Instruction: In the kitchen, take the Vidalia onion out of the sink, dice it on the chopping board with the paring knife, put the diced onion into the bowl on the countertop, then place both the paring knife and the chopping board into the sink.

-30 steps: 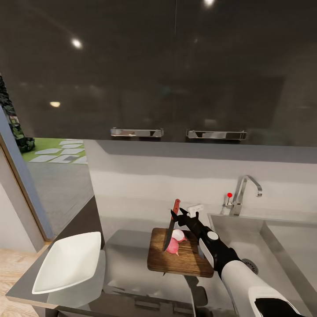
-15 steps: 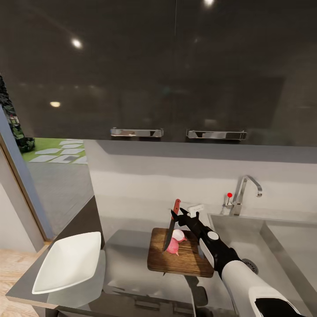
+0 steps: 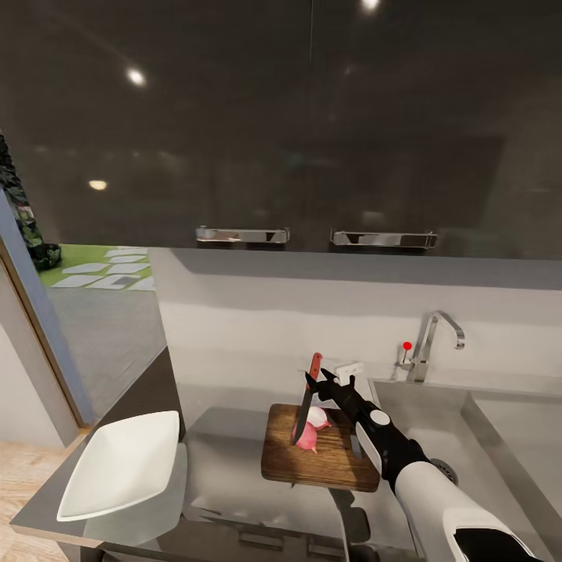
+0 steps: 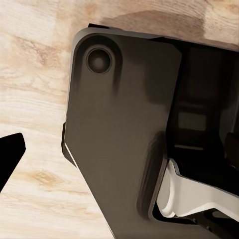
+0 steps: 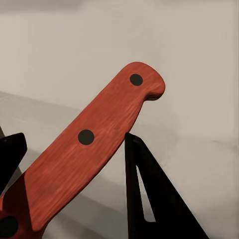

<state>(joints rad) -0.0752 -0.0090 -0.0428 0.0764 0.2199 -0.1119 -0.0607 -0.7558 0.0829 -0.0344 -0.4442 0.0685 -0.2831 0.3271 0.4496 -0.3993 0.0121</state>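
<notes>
The dark brown chopping board (image 3: pixel 328 462) lies on the grey countertop (image 3: pixel 226 437), just left of the sink (image 3: pixel 425 425). On the board lie two halves of the Vidalia onion (image 3: pixel 316 417), one showing its pale cut face, the other its pink skin. My right gripper (image 3: pixel 313 382) is shut on the red handle of the paring knife (image 3: pixel 304 406). The knife stands nearly upright, its dark blade pointing down against the onion's left side. In the right wrist view the knife handle (image 5: pixel 89 144) sits between the black fingers (image 5: pixel 144 194). The white bowl (image 3: pixel 121 466) rests at the counter's left end.
A curved chrome tap (image 3: pixel 435 337) with a red dot (image 3: pixel 407 345) stands behind the sink. Dark wall cabinets with chrome handles (image 3: pixel 243 234) hang overhead. The left wrist view looks down on wooden floor (image 4: pixel 35 89) and the robot's dark base (image 4: pixel 124 124); one black fingertip (image 4: pixel 9 155) shows.
My right gripper and the knife have edged slightly to the right. The blade stays against the onion on the board.
</notes>
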